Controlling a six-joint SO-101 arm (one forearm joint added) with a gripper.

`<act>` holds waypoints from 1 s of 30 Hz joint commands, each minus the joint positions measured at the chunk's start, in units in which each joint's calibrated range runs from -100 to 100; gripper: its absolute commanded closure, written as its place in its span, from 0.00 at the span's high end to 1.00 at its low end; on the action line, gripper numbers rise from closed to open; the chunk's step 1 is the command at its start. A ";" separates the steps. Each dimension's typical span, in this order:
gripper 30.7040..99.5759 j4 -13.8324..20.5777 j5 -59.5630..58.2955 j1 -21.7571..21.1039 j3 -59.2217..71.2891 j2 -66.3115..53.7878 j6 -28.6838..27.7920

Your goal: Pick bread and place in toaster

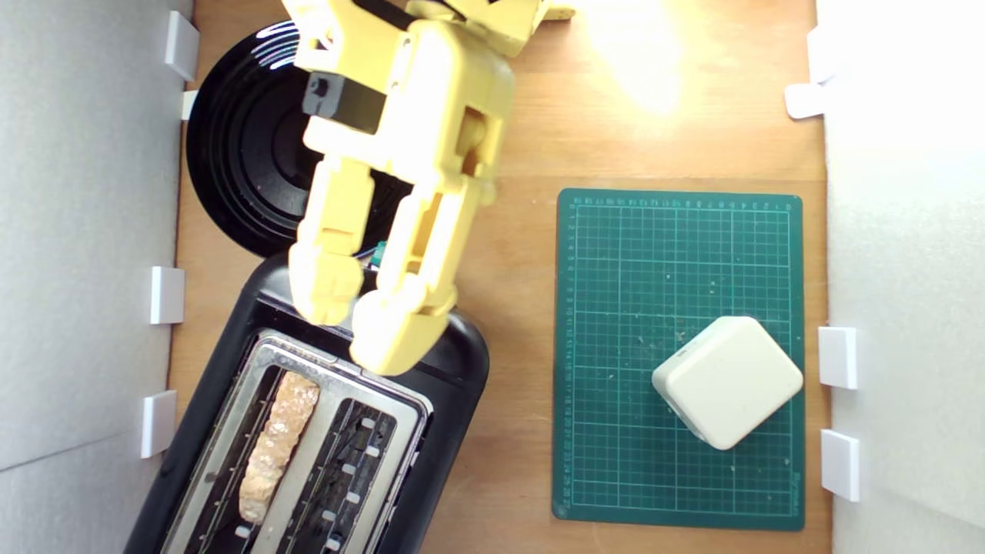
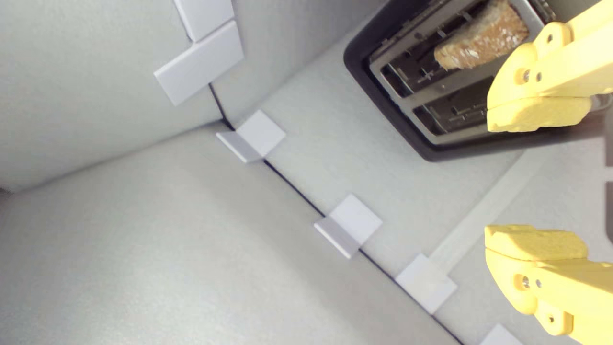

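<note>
The bread (image 1: 277,446) stands on edge in one slot of the black toaster (image 1: 454,362), in the lower left of the exterior view; its golden crust sticks up above the silver top. The slot beside it holds only wire grilles. In the wrist view the bread (image 2: 481,40) shows in the toaster (image 2: 383,72) beyond one fingertip. My yellow gripper (image 1: 358,327) hangs above the toaster's near end, apart from the bread. It is open, with a wide gap and nothing between the fingers (image 2: 536,112).
A glossy black plate (image 1: 238,161) lies behind the toaster, partly under my arm. A cream rounded block (image 1: 727,381) sits on a green cutting mat (image 1: 677,254) at the exterior view's right. Grey walls with white clips (image 1: 167,295) enclose both sides of the wooden table.
</note>
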 commanded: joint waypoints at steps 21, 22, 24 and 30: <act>0.68 -0.19 -0.81 -23.25 57.94 -45.13 -15.65; 0.68 -0.55 -0.72 -23.41 60.39 -46.71 -14.65; 0.68 -0.64 -0.72 -23.33 65.93 -49.95 -13.29; 0.68 0.08 -0.72 -22.93 82.63 -61.02 -10.10</act>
